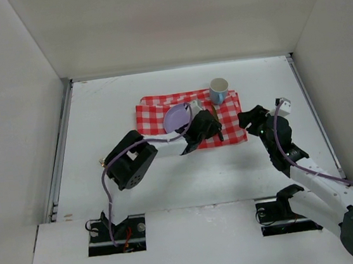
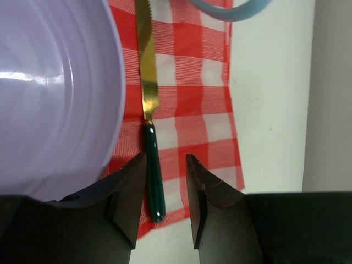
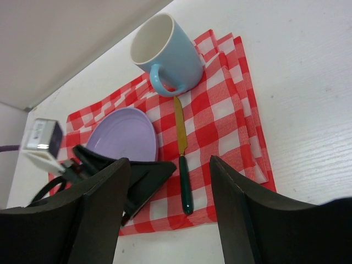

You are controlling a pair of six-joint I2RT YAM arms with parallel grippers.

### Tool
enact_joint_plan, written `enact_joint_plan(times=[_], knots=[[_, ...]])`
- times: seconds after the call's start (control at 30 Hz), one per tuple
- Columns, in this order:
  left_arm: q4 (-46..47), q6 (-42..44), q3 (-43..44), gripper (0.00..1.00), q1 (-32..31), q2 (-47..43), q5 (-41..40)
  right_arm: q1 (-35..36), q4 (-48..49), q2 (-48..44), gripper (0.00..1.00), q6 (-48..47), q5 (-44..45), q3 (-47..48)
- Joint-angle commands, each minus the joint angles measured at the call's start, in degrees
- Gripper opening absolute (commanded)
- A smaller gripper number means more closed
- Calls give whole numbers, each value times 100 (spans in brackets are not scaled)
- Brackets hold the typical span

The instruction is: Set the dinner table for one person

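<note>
On the flat white counter (image 1: 96,103) lies a red-and-white checked cloth (image 2: 187,66), in the upper middle of the overhead view. The place setting sits on it: a lilac plastic plate (image 2: 55,93), a light blue ceramic mug (image 3: 165,49), and a table knife with a gold serrated blade and dark green handle (image 2: 149,104).

The knife is what matters here. In the left wrist view its long axis runs straight up and down the frame. The blade points toward the top edge, where the mug's handle shows, and the handle end sits at the bottom, right between the left arm's fingers (image 2: 165,159). Those fingers are parted, one on each side of the handle. Cloth shows between each of them and the handle, so they straddle the knife and do not pinch it. The plate's rim lies just beside the blade on the left, with a thin strip of cloth between.

The right arm's fingers (image 3: 169,159) are spread wide with nothing in them. They hang over bare counter off the cloth's right edge in the overhead view, so the left arm is plainly the nearer.

My guess is that the left fingers now need to draw away along the knife's own line — any sideways drift would nudge the handle toward the plate.
</note>
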Motion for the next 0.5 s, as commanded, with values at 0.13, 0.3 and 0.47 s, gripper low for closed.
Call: enact_joint_plan(times=[0.13, 0.3, 0.47], knots=[[266, 940, -731, 32, -246, -1914, -526, -2, 399, -17, 65, 32, -15, -23], [-181, 1390, -1645, 31, -185, -3118, -1018, -2, 416, -34, 46, 24, -15, -15], [-2129, 1346, -2709, 31, 473, -4796, -1922, 59, 346, 36, 23, 24, -32, 55]])
